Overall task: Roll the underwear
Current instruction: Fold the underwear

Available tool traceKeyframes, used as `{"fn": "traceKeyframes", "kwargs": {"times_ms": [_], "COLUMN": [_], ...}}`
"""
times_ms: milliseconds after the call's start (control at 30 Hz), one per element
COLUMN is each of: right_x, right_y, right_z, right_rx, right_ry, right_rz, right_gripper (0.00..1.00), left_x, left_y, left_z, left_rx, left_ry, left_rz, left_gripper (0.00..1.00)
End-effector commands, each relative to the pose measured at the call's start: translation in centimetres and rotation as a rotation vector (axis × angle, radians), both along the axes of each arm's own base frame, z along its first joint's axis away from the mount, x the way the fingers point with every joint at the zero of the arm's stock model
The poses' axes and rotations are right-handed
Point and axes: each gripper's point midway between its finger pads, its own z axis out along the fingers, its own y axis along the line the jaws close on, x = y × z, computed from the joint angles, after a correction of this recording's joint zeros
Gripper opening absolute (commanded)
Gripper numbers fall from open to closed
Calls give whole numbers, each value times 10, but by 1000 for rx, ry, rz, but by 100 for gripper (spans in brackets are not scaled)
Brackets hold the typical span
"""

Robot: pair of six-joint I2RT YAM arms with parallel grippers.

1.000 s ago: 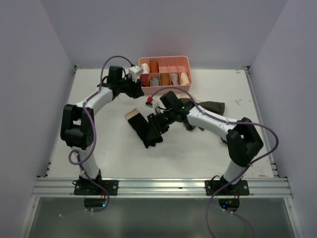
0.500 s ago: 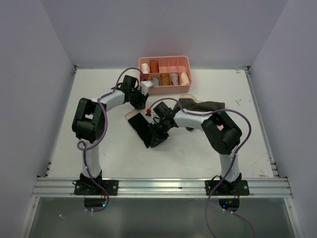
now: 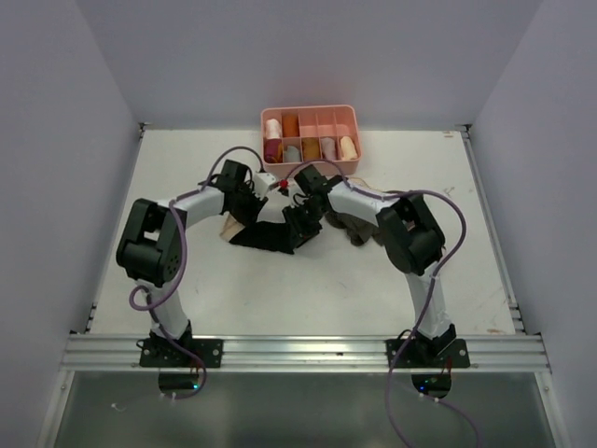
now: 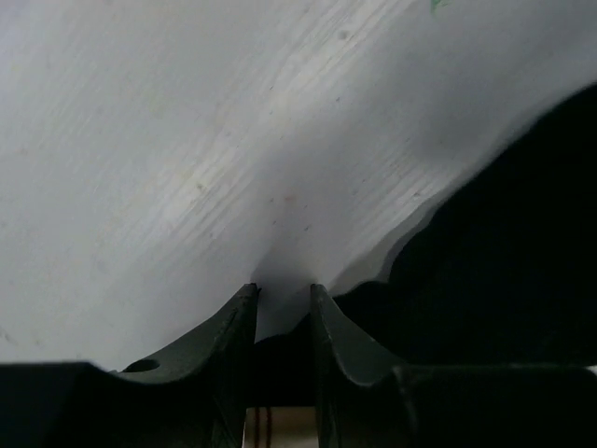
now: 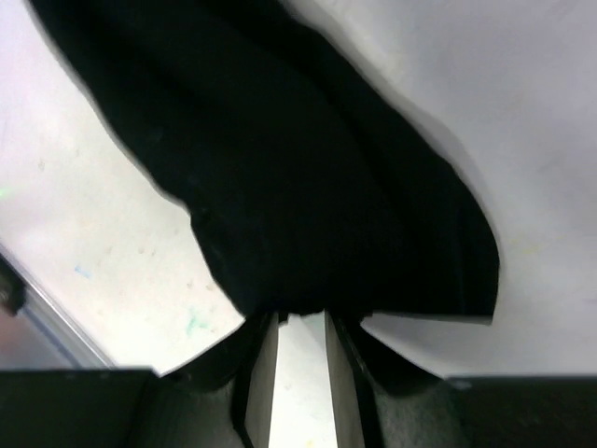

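The black underwear lies stretched on the white table between both grippers, its beige waistband at the left end. My left gripper is shut on the waistband end. In the left wrist view its narrow jaws have black cloth and a strip of beige between them. My right gripper is at the right end. In the right wrist view its fingertips pinch the edge of the black cloth, which spreads away from them over the table.
A pink divided tray with several rolled garments stands at the back centre. An olive-brown garment lies right of the right gripper, partly under that arm. A small red-and-white piece between the grippers, in front of the tray, is part of the right gripper.
Both grippers have closed in on the underwear. The cloth has shifted back and left and turned from diagonal to nearly horizontal. The left gripper has come down from near the tray to the waistband.
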Motion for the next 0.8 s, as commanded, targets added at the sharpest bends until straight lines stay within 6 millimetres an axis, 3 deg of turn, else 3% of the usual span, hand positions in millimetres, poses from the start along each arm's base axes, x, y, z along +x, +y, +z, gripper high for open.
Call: {"fn": "traceKeyframes", "kwargs": {"times_ms": [0,33,67,167,200,300,333,433,467,567,767], "right_x": [48,56,71,89,92,68,60,25,10,-5,-4], "right_y": [-18,-20,-21,-36,-39,-38,-35,-28,-25,-20,-13], "right_z": [-4,-1,7,19,34,51,70,76,70,52,20], "right_rx": [-84,-83,-89,-130,-123,-57,-12,37,27,1,-41], "right_ry": [-143,-156,-208,-279,-312,-278,-282,-210,-173,-145,-85], "right_rz": [11,8,15,35,27,45,34,28,30,28,-41], "right_gripper": [32,33,33,33,33,34,34,35,34,34,31], "left_x": [-32,-39,-41,-41,-37,-16,-5,6,6,-3,-44], "left_y": [24,32,35,47,49,58,62,70,73,78,84], "left_z": [-2,-6,0,11,16,37,47,51,47,37,14], "left_rx": [63,79,76,57,45,-17,-40,-42,-31,7,75], "left_ry": [61,72,59,35,23,-26,-49,-46,-35,-14,51], "left_rz": [31,44,53,96,109,164,187,209,212,183,103], "left_gripper": [32,32,32,36,37,40,41,41,40,37,34]}}
